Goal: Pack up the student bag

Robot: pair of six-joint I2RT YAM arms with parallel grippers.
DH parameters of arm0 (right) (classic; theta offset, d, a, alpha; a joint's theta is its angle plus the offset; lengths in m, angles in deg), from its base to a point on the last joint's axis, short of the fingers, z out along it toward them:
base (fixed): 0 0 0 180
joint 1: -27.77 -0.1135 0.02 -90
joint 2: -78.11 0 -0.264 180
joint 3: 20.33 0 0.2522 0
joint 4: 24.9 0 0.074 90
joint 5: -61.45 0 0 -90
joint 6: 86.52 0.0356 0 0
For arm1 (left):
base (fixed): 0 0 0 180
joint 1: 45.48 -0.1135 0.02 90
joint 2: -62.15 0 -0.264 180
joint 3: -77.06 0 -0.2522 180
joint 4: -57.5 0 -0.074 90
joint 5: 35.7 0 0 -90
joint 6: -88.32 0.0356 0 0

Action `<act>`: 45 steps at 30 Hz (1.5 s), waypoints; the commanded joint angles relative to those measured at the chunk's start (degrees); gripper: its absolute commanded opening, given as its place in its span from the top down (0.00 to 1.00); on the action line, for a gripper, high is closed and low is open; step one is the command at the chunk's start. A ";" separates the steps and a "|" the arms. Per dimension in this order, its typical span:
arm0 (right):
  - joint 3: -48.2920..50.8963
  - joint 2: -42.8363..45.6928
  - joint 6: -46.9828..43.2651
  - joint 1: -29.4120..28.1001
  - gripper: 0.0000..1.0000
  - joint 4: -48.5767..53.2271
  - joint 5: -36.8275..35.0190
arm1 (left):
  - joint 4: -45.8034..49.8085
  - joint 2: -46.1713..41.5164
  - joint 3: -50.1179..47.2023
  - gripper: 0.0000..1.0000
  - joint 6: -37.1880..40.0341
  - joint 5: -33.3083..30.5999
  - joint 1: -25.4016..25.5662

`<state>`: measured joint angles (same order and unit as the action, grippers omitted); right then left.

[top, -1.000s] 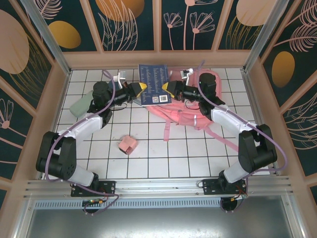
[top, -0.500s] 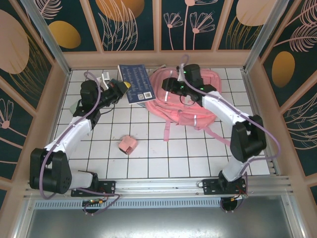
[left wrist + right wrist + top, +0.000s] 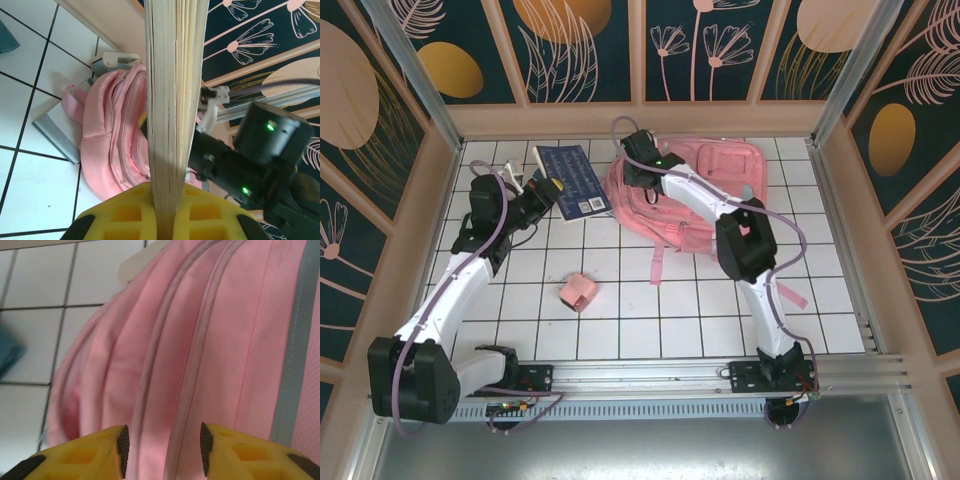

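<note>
The student bag [image 3: 712, 196], a large pink backpack, lies flat at the back of the white tiled table. My left gripper [image 3: 551, 190] is shut on a dark blue book [image 3: 572, 178], held up to the left of the bag. In the left wrist view the book's page edge [image 3: 174, 100] runs up from between the yellow jaws, and the bag [image 3: 107, 145] lies beyond it. My right gripper [image 3: 633, 172] hovers at the bag's left end. Its jaws stand open, close over the bag's pink fabric and zip seams [image 3: 200, 340].
A small pink box [image 3: 579, 292] sits on the tiles near the middle. A flat grey item [image 3: 54, 131] pokes out from under the bag. Wooden walls close in the back and both sides.
My left arm has carried the book leftward, away from over the bag. My right arm has swung from the bag's right side across to its left end.
</note>
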<state>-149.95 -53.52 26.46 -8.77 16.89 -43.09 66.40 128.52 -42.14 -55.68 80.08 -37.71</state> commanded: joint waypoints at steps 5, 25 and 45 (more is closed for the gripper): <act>-10.90 -9.24 0.72 -0.53 0.55 9.07 -11.17 | 0.63 -4.07 -1.77 1.00 1.84 0.22 -0.21; 7.35 15.76 -3.20 -0.09 1.00 0.49 -2.87 | -6.25 0.71 -3.92 1.00 0.35 2.84 -0.21; 27.83 44.90 -3.36 14.64 1.00 -7.71 32.01 | -34.31 26.06 1.07 1.00 -12.18 4.32 14.99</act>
<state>-122.49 -13.48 21.81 4.11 16.15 -18.22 41.02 151.95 -44.54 -65.43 85.08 -24.83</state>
